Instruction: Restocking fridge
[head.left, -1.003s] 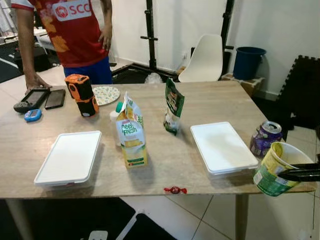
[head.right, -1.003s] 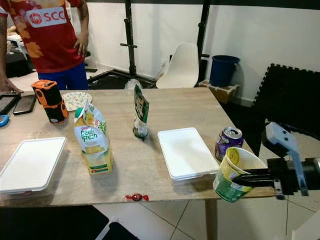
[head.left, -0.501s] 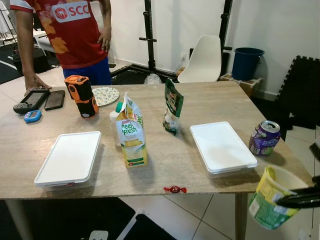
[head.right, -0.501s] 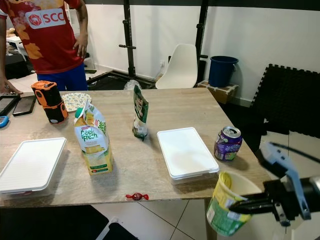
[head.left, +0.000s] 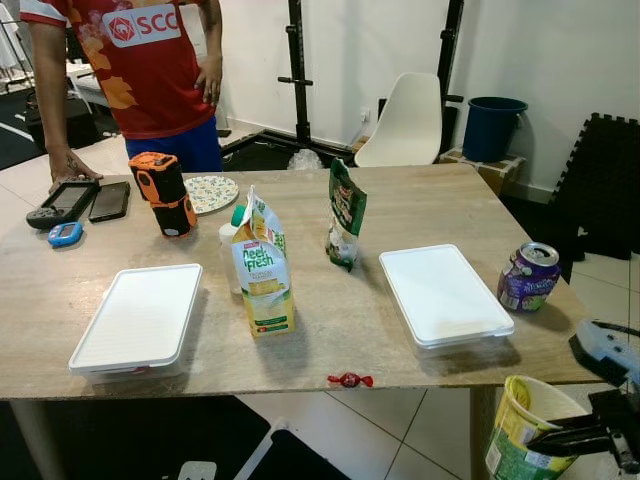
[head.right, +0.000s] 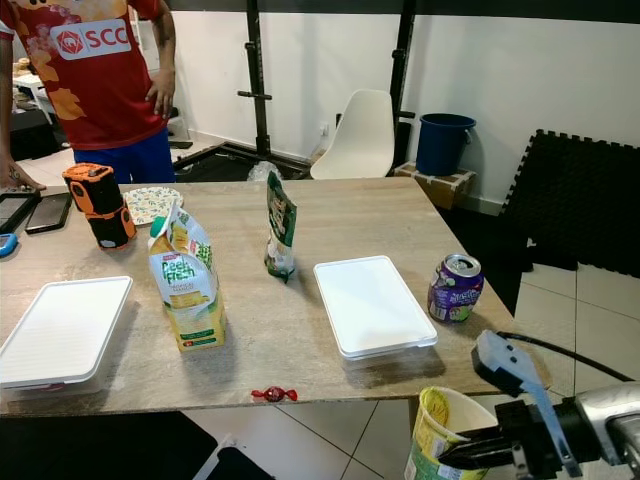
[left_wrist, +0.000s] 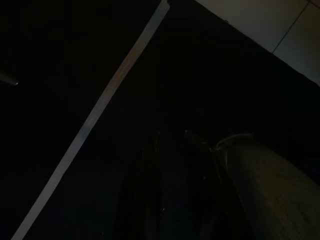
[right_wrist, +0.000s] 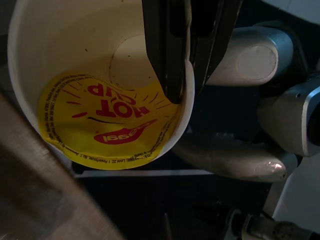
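Note:
My right gripper (head.left: 548, 444) is shut on the rim of a yellow and green noodle cup (head.left: 516, 441), one finger inside and one outside. The cup hangs below the table top, off the front right corner of the wooden table (head.left: 430, 200). In the right wrist view the fingers (right_wrist: 167, 60) pinch the cup's white wall, and its peeled yellow lid (right_wrist: 107, 127) lies inside. On the table stand a juice carton (head.left: 262, 277), a snack bag (head.left: 346, 214) and a purple can (head.left: 527, 277). My left arm hangs idle in the dark.
Two white lidded containers (head.left: 139, 318) (head.left: 443, 295) lie on the table, with a red candy (head.left: 349, 379) at the front edge. An orange device (head.left: 165, 190), a plate (head.left: 212, 190) and phones sit far left beside a person (head.left: 150, 70). A white chair (head.left: 410, 120) and blue bin (head.left: 495, 125) stand behind.
My right gripper has carried the noodle cup down from the level of the table's right edge to below the table top. The things on the table have not moved.

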